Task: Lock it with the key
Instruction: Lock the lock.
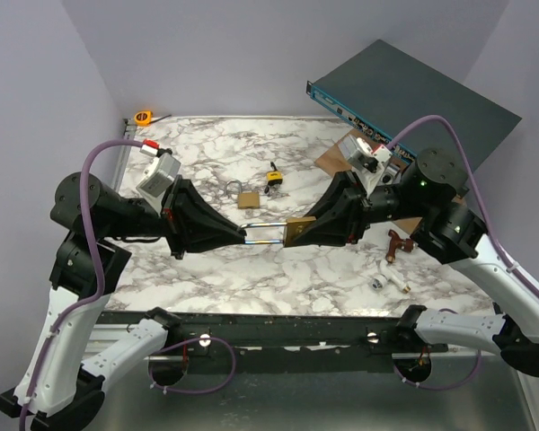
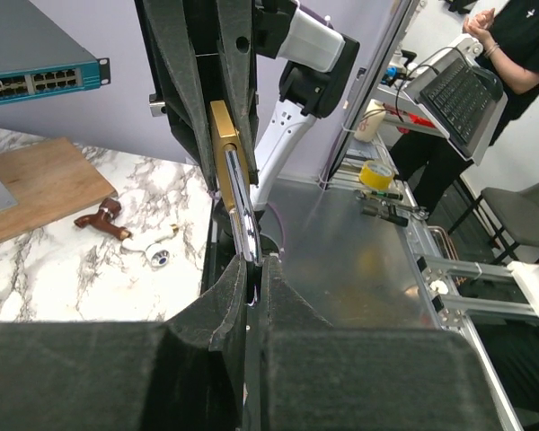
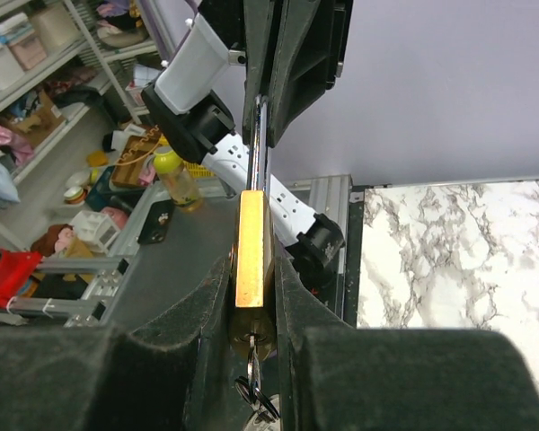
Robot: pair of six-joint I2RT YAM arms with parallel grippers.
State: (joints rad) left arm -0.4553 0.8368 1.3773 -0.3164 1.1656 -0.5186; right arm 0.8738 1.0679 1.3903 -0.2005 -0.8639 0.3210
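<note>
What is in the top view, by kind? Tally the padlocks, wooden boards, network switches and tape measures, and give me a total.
Padlocks: 2 (held padlock, loose padlock)
Wooden boards: 1 (wooden board)
Network switches: 1 (network switch)
Tape measures: 1 (orange tape measure)
Total: 5

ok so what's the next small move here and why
Probably ease the left gripper toward the right gripper, pressing the shackle into the padlock body: each gripper is shut on one end, and the key already sits in the keyway.
</note>
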